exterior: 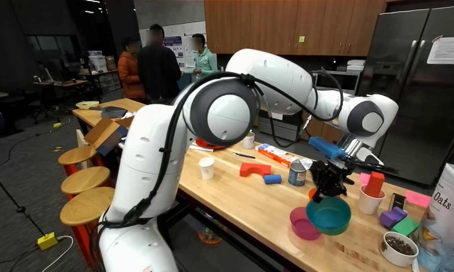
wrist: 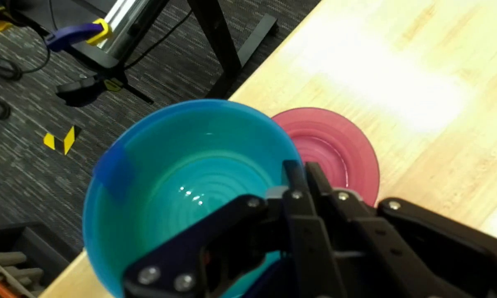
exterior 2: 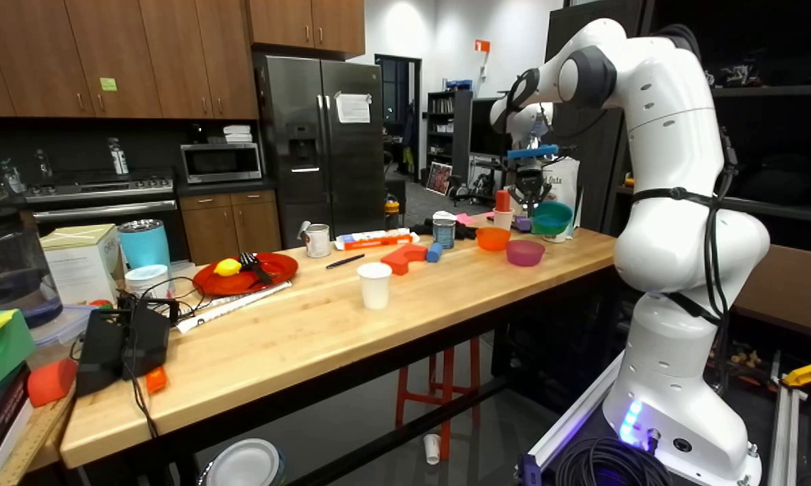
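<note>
Tabletop [exterior: 227,189]: cup [exterior: 369,203] holds block [exterior: 375,184]; tool [wrist: 301,167] grips teal bowl [wrist: 190,178].

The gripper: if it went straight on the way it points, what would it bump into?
Probably the pink bowl, past the teal bowl that the gripper pinches by the rim, though depth is unclear.

The white arm [exterior: 144,166] has dark grey joint rings [exterior: 199,113] and black cables [exterior: 169,139]. Silver screws [wrist: 184,282] dot its black end effector [wrist: 302,166]. Blue lights [exterior 2: 629,422] mark the base [exterior 2: 679,408].
</note>
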Available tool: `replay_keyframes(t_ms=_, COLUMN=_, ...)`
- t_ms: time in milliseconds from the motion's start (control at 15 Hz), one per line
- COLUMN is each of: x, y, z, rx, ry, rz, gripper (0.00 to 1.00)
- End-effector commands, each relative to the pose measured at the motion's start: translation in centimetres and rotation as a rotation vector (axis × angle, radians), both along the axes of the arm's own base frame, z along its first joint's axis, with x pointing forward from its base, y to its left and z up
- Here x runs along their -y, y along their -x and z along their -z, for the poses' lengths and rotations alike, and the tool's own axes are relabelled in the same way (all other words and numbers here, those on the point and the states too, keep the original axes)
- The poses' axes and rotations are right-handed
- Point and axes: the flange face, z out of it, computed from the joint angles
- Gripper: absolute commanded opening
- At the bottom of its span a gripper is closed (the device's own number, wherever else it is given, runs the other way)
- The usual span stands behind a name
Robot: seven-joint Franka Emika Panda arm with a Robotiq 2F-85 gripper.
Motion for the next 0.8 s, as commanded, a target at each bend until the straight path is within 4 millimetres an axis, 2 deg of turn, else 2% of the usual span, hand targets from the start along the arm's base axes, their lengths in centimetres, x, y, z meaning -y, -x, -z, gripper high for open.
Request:
replay_keyframes(t_ms=0, x=0.2, y=-2.3, z=3.1, rx=0.005, ry=-0.112, rz=-0.099, gripper=0.02)
replay_keyframes(t_ms=200, x=0.0, y=-2.8, z=6.3, rx=-0.021, ry=-0.177, rz=-0.135, gripper=0.02)
replay_keyframes(t_ms=333, x=0.1, y=-2.8, z=7.6, rx=-0.040, ry=-0.208, rz=-0.148, gripper=0.02)
replay_keyframes(t_ms=733, x=0.5, y=-2.7, z=7.2, rx=-0.093, ry=-0.225, rz=-0.130, gripper=0.02)
